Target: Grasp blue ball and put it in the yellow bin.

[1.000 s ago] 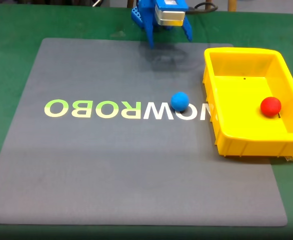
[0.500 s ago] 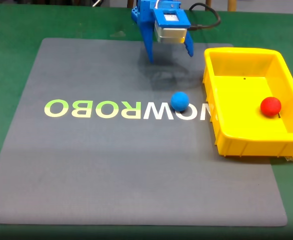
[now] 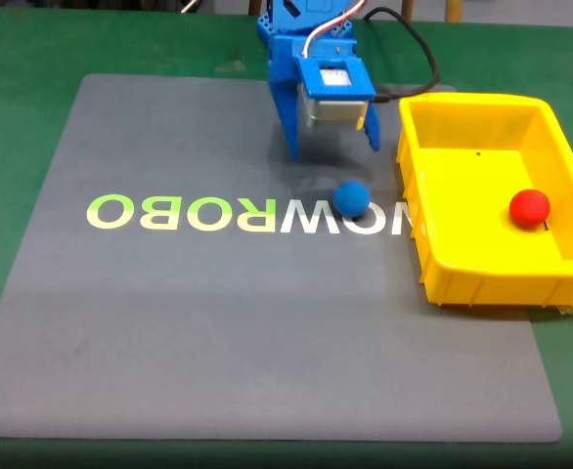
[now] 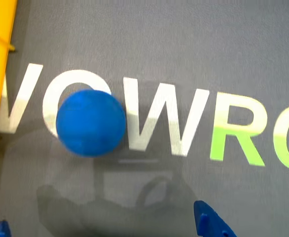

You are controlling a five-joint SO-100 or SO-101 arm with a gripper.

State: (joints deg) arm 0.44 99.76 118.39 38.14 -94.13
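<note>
A matte blue ball (image 3: 351, 198) rests on the grey mat's (image 3: 218, 332) printed lettering, near its right edge, just beside the glossy yellow bin (image 3: 433, 256) holding a red ball (image 3: 529, 207). The blue plastic gripper (image 3: 331, 151) hangs apparently just above, jaws spread, empty.

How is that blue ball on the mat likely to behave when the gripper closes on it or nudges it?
The blue ball is a plain sphere resting free on the flat grey mat, so an off-centre touch would probably send it rolling. Its matte surface suggests fair grip, not slipperiness. It is small beside the open gripper, so it is likely light; whether it is soft cannot be told.
</note>
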